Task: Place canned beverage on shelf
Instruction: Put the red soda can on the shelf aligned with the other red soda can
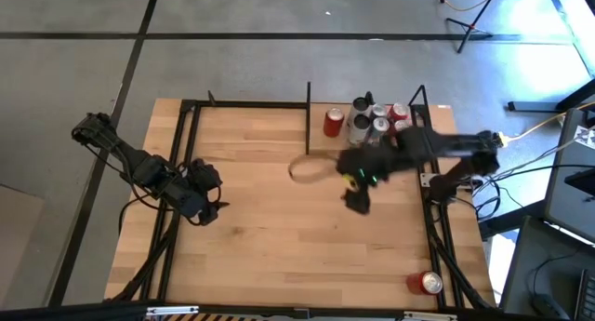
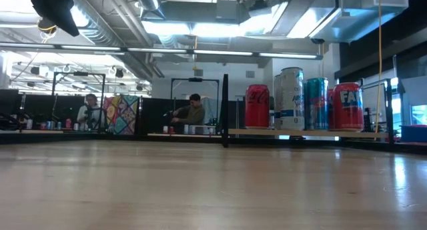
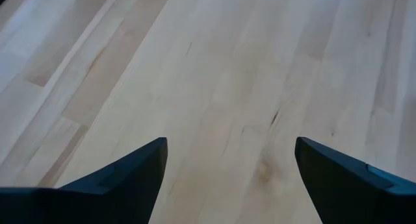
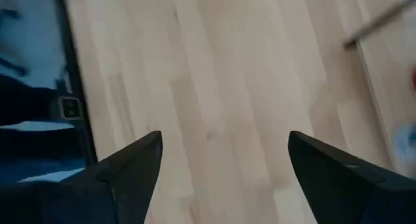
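Observation:
The shelf (image 1: 321, 146), a light-wood board framed by black rods, stands at the table's far right. Several cans stand upright on their bases on it: a red one (image 1: 334, 122) (image 2: 257, 106), a silver one (image 2: 289, 99), a teal one (image 2: 316, 103) and another red one (image 2: 348, 106). One more red can (image 1: 426, 283) sits at the near right corner. My right gripper (image 1: 358, 198) (image 4: 224, 146) hangs open above bare wood just in front of the shelf. At the table's left, my left gripper (image 1: 200, 207) (image 3: 231, 146) is open over bare wood.
Black frame rails (image 1: 437, 237) run along the table's left and right sides. A black post (image 2: 225, 110) marks the shelf's left end. The wide middle of the tabletop (image 1: 279, 228) is bare wood. People sit in the room far behind the table.

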`<state>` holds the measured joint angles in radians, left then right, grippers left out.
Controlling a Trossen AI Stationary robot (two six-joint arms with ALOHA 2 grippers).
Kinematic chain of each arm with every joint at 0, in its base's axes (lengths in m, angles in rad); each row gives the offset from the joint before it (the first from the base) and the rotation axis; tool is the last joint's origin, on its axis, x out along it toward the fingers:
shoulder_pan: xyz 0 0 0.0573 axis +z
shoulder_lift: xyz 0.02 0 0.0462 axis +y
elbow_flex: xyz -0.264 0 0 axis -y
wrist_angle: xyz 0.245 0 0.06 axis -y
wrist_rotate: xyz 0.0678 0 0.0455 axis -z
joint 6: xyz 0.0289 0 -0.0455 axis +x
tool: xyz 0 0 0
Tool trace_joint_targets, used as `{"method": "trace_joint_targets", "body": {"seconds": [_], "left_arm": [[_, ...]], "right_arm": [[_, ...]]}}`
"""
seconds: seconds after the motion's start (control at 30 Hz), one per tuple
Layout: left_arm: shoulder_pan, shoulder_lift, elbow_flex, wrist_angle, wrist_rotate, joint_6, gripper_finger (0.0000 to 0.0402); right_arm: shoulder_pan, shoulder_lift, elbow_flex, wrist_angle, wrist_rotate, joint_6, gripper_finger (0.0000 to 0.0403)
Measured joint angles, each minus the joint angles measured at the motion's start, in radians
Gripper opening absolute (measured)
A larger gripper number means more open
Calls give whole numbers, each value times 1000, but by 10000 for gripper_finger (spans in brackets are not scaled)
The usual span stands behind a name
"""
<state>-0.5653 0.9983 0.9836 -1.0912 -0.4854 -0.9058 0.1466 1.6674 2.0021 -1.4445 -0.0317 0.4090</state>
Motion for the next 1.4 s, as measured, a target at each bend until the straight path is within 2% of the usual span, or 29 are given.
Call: {"method": "trace_joint_targets", "body": {"seconds": [0.13, 0.23, 0.4, 0.63, 0.87, 1.03, 1.17, 1.4], "left_arm": [[0, 0, 0, 23, 0, 0, 325], [0, 0, 0, 78, -1, 1, 325], [0, 15, 0, 244, -5, 45, 325], [12, 80, 0, 518, -24, 132, 325], [51, 162, 0, 628, -21, 130, 325], [55, 216, 0, 665, -18, 122, 325], [55, 244, 0, 690, -18, 122, 325], [55, 253, 0, 691, -18, 122, 325]], "right_arm": [[175, -51, -73, -51, 131, 221, 319], [289, -89, -131, -103, 171, 366, 319], [463, -114, -252, -124, 170, 533, 319], [709, -153, -401, -120, 75, 762, 319], [961, -195, -449, -67, 58, 1109, 319], [1060, -195, -483, -6, 65, 1346, 319], [1088, -195, -533, 74, 64, 1511, 319], [1084, -195, -647, 260, 39, 1657, 319]]}}
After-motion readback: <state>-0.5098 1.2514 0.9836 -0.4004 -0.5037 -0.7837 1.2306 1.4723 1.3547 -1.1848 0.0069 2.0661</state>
